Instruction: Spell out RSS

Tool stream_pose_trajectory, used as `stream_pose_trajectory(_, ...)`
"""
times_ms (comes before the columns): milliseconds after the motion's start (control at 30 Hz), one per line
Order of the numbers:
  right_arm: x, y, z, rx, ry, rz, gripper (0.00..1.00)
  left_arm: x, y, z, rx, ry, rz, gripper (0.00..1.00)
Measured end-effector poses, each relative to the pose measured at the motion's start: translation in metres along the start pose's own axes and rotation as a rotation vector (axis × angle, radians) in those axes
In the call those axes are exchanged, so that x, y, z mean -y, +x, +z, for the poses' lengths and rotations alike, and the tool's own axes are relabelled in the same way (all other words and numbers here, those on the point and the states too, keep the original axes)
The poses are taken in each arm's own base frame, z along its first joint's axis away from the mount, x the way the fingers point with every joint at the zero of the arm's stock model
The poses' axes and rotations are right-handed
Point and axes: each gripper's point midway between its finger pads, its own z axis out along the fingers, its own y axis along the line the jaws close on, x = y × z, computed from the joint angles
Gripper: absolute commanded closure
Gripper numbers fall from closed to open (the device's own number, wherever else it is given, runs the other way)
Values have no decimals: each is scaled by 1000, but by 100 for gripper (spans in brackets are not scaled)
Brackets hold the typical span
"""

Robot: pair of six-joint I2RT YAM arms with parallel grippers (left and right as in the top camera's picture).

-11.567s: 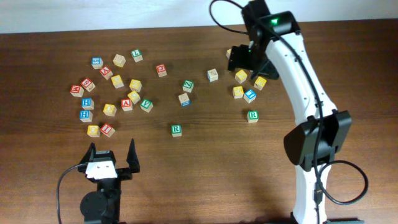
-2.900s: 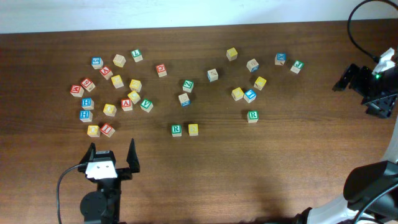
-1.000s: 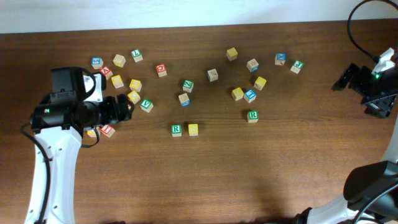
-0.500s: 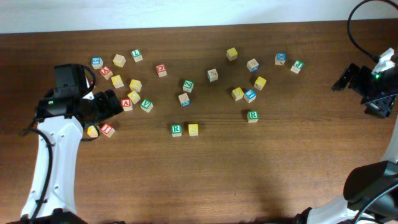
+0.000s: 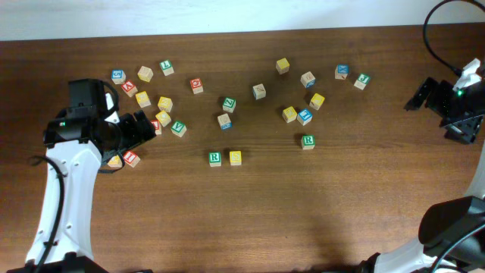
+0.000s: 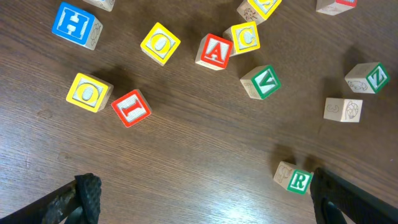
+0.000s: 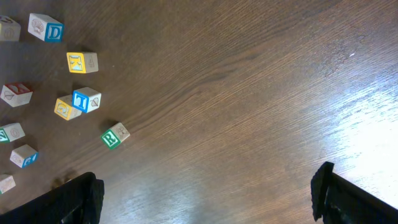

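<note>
a dark brown wooden table (image 5: pixel 250 220), its grain running lengthwise, fills the view. along its far edge runs a pale strip (image 5: pixel 151 19), perhaps a wall. soft glare (image 7: pixel 373 124) whitens the wood just ahead of the right gripper (image 7: pixel 205 196), off to one side.

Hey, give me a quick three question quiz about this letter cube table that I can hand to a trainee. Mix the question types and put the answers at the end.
1. True or false: in the overhead view, a yellow cube sits right beside the green R cube near the middle of the table.
2. In the left wrist view, which letter is on the red cube next to the yellow C cube? A) A B) H C) Z
3. Fill in: the left fingers stand ___, holding nothing.
Key: 1 true; 2 A; 3 open.
</note>
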Motion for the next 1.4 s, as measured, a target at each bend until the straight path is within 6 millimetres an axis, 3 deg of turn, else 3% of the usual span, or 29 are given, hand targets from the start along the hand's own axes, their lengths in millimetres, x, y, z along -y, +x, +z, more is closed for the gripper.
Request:
stream_pose_trajectory(200, 0, 0, 0, 0, 0, 1, 2, -1, 0, 11, -25, -8, 24, 1)
stream_pose_trajectory(400, 0, 0, 0, 0, 0, 1, 2, 2, -15, 23, 19, 2, 32, 1)
stream_pose_trajectory(567, 0, 0, 0, 0, 0, 0, 2, 8, -28, 18, 59, 18, 39, 1)
stream_pose_trajectory(667, 0, 0, 0, 0, 0, 0, 2, 21, -46, -1, 104, 62, 82, 1)
stream_pose_trajectory(867, 0, 0, 0, 0, 0, 0, 2, 44, -81, -63, 165, 101, 159, 1)
stream_pose_trajectory(933, 0, 0, 0, 0, 0, 1, 2, 49, -91, -73, 181, 104, 172, 1)
stream_pose_trajectory(1300, 0, 0, 0, 0, 0, 0, 2, 48, -94, -54, 145, 94, 173, 1)
stream_pose_trajectory(1400, 0, 0, 0, 0, 0, 0, 2, 47, -93, -40, 111, 89, 127, 1)
